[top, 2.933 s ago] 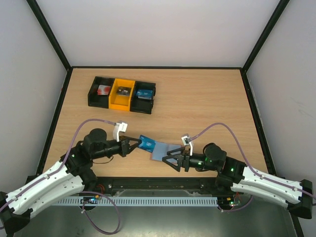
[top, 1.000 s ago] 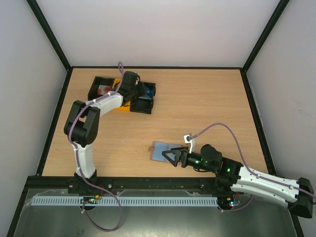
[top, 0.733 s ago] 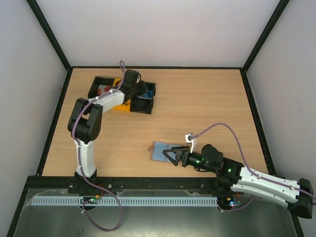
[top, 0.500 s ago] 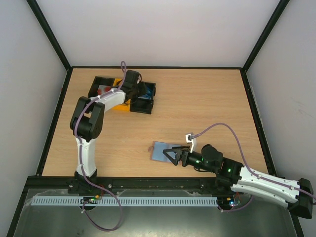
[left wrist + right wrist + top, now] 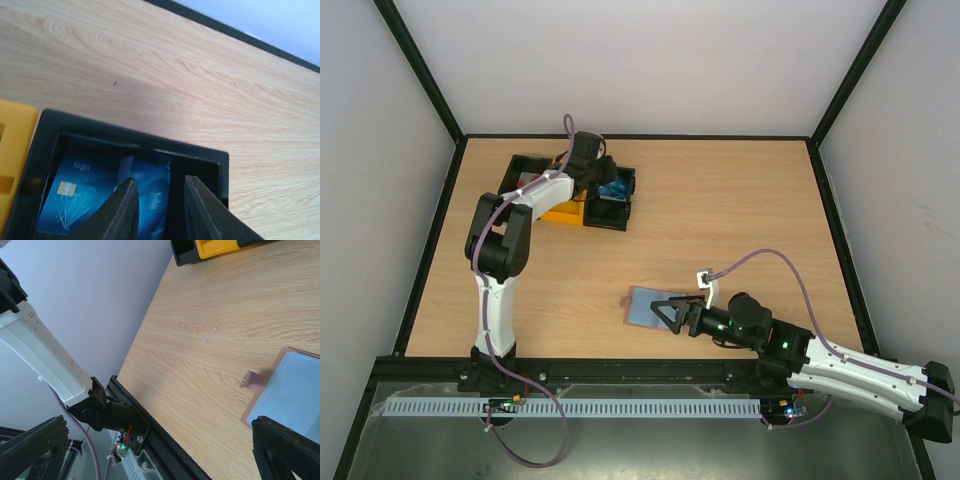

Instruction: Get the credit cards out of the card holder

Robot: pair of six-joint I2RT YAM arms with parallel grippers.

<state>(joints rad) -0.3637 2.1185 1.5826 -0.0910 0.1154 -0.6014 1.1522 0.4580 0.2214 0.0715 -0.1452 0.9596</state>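
The card holder (image 5: 642,303) lies open on the table, light blue-grey inside with a brown rim. In the right wrist view (image 5: 295,390) no card shows in it. My right gripper (image 5: 669,313) is open, its fingers spread wide (image 5: 159,422), one fingertip (image 5: 280,440) over the holder's near edge. My left gripper (image 5: 603,180) is at the far left over the right-hand black bin (image 5: 220,165). Its jaws (image 5: 160,180) are open with nothing between them. Blue credit cards (image 5: 85,195) lie in that bin, one leaning (image 5: 155,192) below the fingers.
A row of bins stands at the back left: black (image 5: 513,190), yellow (image 5: 563,211) and black (image 5: 606,221). The left arm stretches from its base up the left side of the table (image 5: 740,210). Black frame rails border the table.
My left gripper held a blue card at the holder, then carried it to the black bin. It is now open above the bin and has shifted slightly back. The right gripper stayed at the holder.
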